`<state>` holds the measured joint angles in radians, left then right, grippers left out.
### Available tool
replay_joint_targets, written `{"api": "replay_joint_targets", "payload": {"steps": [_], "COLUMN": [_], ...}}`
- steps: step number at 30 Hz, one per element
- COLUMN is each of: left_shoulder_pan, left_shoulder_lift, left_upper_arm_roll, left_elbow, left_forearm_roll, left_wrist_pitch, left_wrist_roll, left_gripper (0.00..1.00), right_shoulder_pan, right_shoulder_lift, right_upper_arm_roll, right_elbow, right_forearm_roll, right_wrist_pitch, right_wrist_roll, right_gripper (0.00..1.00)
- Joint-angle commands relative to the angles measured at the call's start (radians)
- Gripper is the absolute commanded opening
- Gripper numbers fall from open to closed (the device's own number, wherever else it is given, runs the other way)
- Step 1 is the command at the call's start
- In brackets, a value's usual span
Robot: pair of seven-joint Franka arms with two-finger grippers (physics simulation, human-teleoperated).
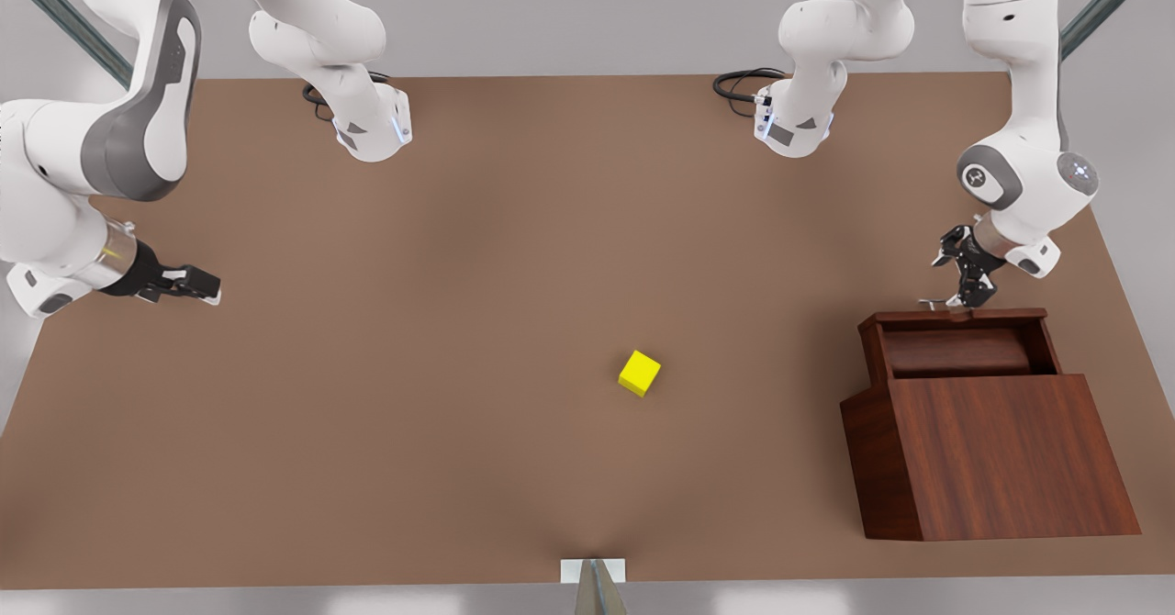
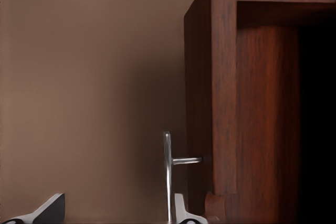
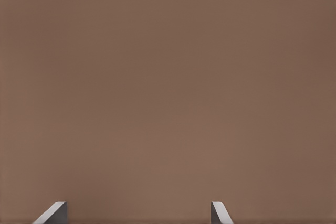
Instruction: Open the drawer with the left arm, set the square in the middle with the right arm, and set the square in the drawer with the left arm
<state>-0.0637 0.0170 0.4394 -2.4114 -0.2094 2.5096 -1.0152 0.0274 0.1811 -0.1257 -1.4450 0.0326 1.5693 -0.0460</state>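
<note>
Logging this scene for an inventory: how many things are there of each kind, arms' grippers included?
Yellow square: 1
Wooden cabinet with drawer: 1
Grippers: 2, left gripper at the drawer handle, right gripper waiting over bare table
Total: 4

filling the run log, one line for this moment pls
drawer: open | left gripper: open, at handle | square: mid-table | right gripper: open, waiting

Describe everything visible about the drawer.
The drawer is a shallow tray of dark reddish-brown wood grain, pulled out of the slanted cabinet on the front view's right and showing nothing inside. Its thin silver bar handle stands off the front on a short post. The left gripper sits at that handle, jaws open around the bar.
</note>
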Motion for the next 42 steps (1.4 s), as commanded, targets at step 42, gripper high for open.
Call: {"api": "replay_joint_targets", "payload": {"steps": [42], "left_shoulder_pan": [-0.515], "left_shoulder_lift": [0.713], "left_upper_arm_roll": [-0.384], "left_elbow": [1.146], "left_forearm_roll": [0.153], "left_wrist_pitch": [-0.486], "left_wrist_roll": [0.908], "left_gripper": [1.0], "right_shoulder_pan": [-0.018], "right_shoulder_lift": [0.034], "right_upper_arm_roll": [-0.002], "right_elbow": [0.089], "right_forearm_roll": [0.01], "right_wrist_pitch": [-0.008], "right_wrist_roll": [0.003], "right_gripper": [1.0]}}
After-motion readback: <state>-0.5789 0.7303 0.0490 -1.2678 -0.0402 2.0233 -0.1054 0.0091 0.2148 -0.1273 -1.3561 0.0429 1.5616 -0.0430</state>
